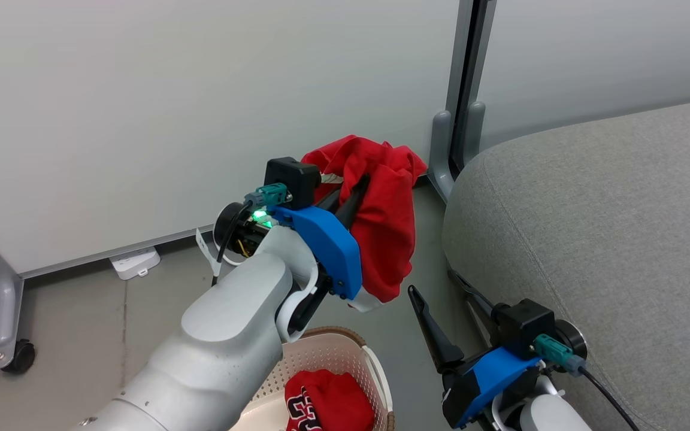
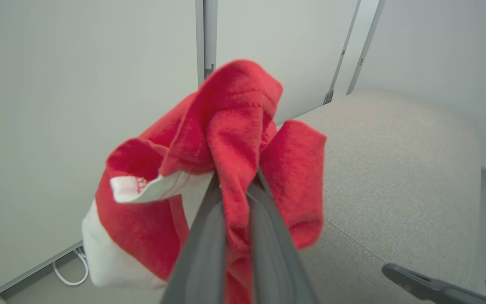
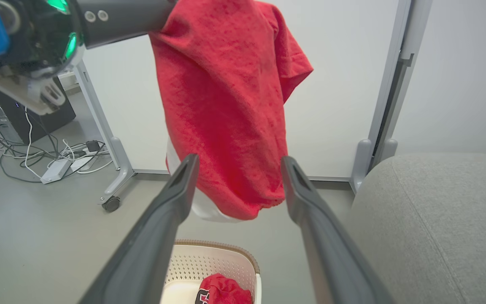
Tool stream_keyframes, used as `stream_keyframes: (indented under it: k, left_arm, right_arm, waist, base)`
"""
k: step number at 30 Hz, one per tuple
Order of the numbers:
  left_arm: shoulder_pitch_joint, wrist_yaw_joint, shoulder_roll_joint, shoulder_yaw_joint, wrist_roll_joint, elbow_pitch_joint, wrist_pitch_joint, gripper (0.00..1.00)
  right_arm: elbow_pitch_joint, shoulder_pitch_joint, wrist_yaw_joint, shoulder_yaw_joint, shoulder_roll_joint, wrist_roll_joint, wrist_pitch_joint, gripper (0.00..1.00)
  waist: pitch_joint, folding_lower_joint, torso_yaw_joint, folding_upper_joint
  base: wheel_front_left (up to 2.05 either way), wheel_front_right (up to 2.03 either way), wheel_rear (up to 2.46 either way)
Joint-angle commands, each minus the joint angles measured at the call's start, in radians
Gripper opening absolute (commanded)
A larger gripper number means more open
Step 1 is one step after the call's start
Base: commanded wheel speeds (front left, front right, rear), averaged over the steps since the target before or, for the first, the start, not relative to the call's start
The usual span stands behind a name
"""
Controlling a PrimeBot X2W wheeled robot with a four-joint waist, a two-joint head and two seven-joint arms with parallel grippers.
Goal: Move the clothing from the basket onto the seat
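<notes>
The left gripper point(image 2: 238, 179) pinches a soft red white-trimmed garment point(image 1: 387, 221) above the cream perforated basket point(image 1: 376, 366), short of the grey fabric couch point(image 1: 590, 227); the right gripper point(image 3: 238, 162) stands spread. The bunched hold may be shallow: a swing could drop it.

At 6 o'clock in the head view the basket point(image 1: 339, 353) runs off the bottom edge, its left side hidden behind the left forearm point(image 1: 225, 335). The jersey point(image 1: 336, 398) inside shows numerals cut short by that edge. The left gripper point(image 1: 360, 181) has its fingertips buried in the folds of the red garment point(image 1: 388, 239) it clamps. The couch point(image 1: 590, 239) runs out at 3 o'clock.
</notes>
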Motion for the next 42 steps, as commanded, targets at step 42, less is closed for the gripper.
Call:
stream_keyframes:
  k: [42]
  left_arm:
    - [-0.093,0.046,0.003,-0.271,-0.247,-0.048,-0.066,0.00]
  right_arm:
    - [0.470,-0.394,0.000,0.355,-0.002,0.393,-0.111,1.00]
  waist:
    - [0.023,-0.0001,0.062,-0.0001]
  base:
    - [0.00,0.00,0.00]
